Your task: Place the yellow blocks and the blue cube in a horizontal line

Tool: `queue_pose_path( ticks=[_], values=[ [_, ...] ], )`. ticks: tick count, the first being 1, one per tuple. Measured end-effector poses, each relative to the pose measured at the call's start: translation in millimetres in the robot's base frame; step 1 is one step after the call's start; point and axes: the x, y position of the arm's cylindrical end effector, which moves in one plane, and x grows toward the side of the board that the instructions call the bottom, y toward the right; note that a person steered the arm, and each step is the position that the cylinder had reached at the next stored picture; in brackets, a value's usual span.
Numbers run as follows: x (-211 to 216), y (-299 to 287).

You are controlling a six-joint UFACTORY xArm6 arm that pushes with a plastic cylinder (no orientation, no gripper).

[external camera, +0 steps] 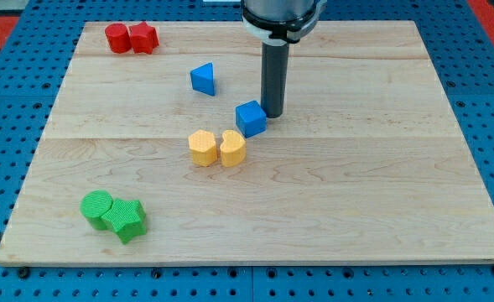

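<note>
My tip [273, 114] sits just to the view's right of the blue cube [251, 118], seemingly touching it; the rod has no jaws. Two yellow blocks [202, 148] [232, 148] lie side by side, nearly touching, just below the cube.

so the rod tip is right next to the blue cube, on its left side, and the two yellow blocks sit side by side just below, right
Not quite: my tip is right next to the blue cube, but on the view's right side of it, not the left. The camera view shows this. The rest holds: the two yellow blocks sit side by side just below the cube.
</note>
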Motion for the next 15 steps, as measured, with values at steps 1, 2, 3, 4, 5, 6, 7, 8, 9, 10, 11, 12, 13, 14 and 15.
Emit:
queue_pose_path(
  ticks=[1, 2, 3, 4, 5, 6, 7, 8, 9, 10, 11, 12, 13, 14, 15],
  values=[
    [25.8, 90.7],
    [90.5, 54.0],
    [94.6, -11.5],
    [99.7, -59.9],
    [93.9, -81.2],
    [83.9, -103.3],
    [64.7, -149.5],
    [66.7, -170.5],
    [112.7, -128.7],
    [109.0, -79.7],
    [85.5, -51.5],
    [59.8, -107.8],
    [54.8, -109.0],
    [86.0, -66.1],
    [65.7, -34.4]
  ],
)
